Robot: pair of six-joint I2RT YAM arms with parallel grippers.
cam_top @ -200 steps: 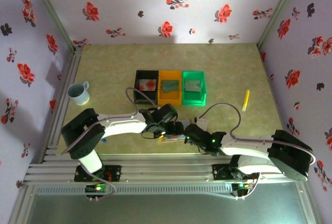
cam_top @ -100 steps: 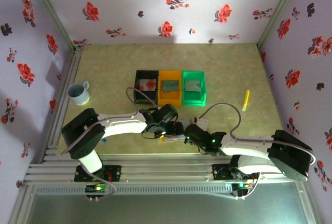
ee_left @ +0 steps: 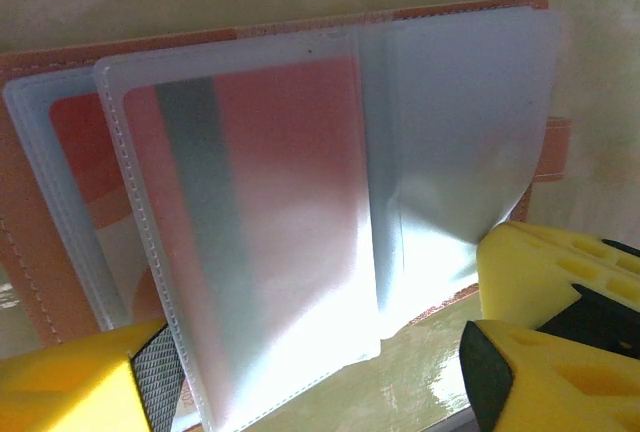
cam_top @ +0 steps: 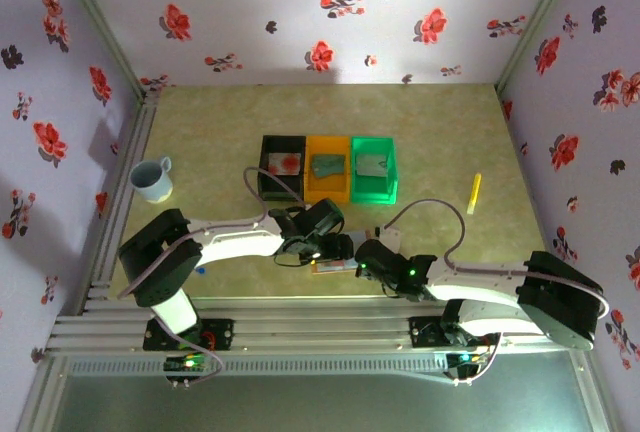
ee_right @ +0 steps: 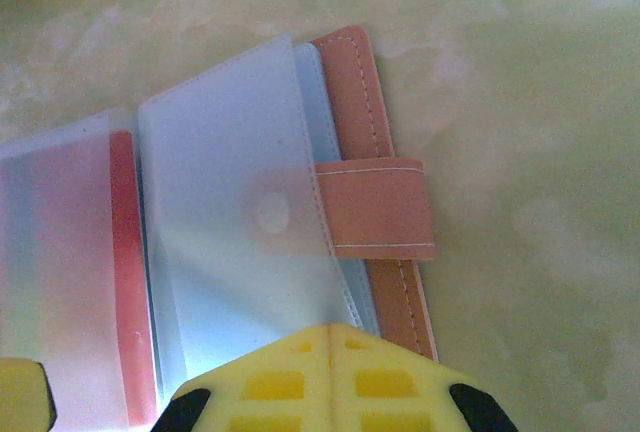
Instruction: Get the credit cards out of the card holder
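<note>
The card holder [cam_top: 335, 265] lies open on the table near the front edge, pinkish-tan outside [ee_right: 350, 92], with frosted plastic sleeves [ee_left: 440, 132]. One credit card [ee_left: 270, 172], red with a grey stripe, sits inside the front sleeve, and an orange one [ee_left: 85, 152] shows in a sleeve behind it. My left gripper [ee_left: 320, 377] is open, and that sleeve's lower edge lies between its fingers [ee_left: 90, 392]. My right gripper [ee_right: 332, 330] is shut at the holder's right side, where a sleeve's edge runs into the seam of its fingers. A further credit card [cam_top: 284, 163] lies in the black bin.
Black [cam_top: 268, 184], orange [cam_top: 328, 190] and green [cam_top: 390, 180] bins stand in a row behind the arms; flat greyish things lie in the orange and green ones. A pale blue cup [cam_top: 152, 180] is at the left, and a yellow stick [cam_top: 474, 193] lies at the right.
My left gripper's jaws have narrowed a little around the sleeve. Both arms and the card holder stay where they were.
</note>
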